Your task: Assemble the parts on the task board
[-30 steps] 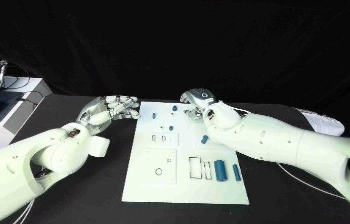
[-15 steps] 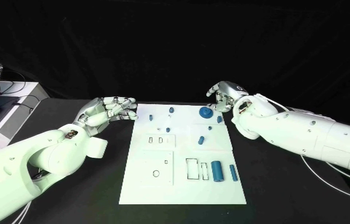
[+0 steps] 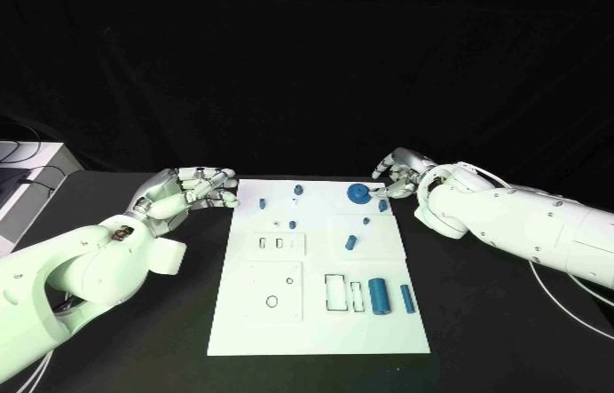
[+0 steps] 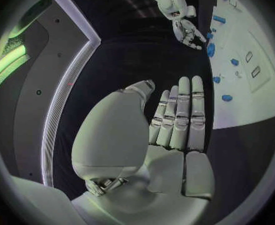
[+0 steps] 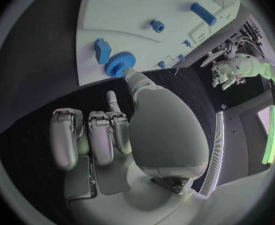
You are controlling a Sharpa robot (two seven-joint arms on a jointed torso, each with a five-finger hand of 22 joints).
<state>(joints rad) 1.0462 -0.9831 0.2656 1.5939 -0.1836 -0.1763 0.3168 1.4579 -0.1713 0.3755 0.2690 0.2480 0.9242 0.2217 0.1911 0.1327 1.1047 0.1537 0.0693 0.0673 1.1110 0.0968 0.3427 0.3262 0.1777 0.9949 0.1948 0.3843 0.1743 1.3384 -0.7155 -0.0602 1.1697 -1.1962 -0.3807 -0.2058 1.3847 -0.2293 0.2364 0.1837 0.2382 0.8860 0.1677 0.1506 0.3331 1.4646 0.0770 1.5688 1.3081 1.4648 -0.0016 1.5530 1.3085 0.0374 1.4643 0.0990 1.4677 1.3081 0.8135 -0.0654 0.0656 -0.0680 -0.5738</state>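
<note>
The white task board [image 3: 320, 322] lies in the middle of the black table. A blue gear [image 3: 359, 195] sits near its far right corner, with a small blue block [image 3: 382, 204] beside it. My right hand [image 3: 399, 176] hovers just off that corner, holding nothing, with its fingers loosely bent. In the right wrist view its thumb reaches up close to the gear [image 5: 119, 63]. My left hand [image 3: 185, 193] is beside the far left corner, empty. The left wrist view shows its fingers [image 4: 181, 117] stretched out flat. Two blue cylinders [image 3: 379, 292] lie near the board's right edge.
Small blue pegs [image 3: 263, 204] and a short blue piece [image 3: 350, 243] are scattered over the far half of the board. Outlined recesses [image 3: 339, 292] lie in its near half. A pale box [image 3: 26, 167] stands at the table's far left, and a white cable [image 3: 563, 313] runs along the right.
My right hand has drawn back from over the board's far end to just off its right corner. The blue gear now lies uncovered there. My left hand has barely moved.
</note>
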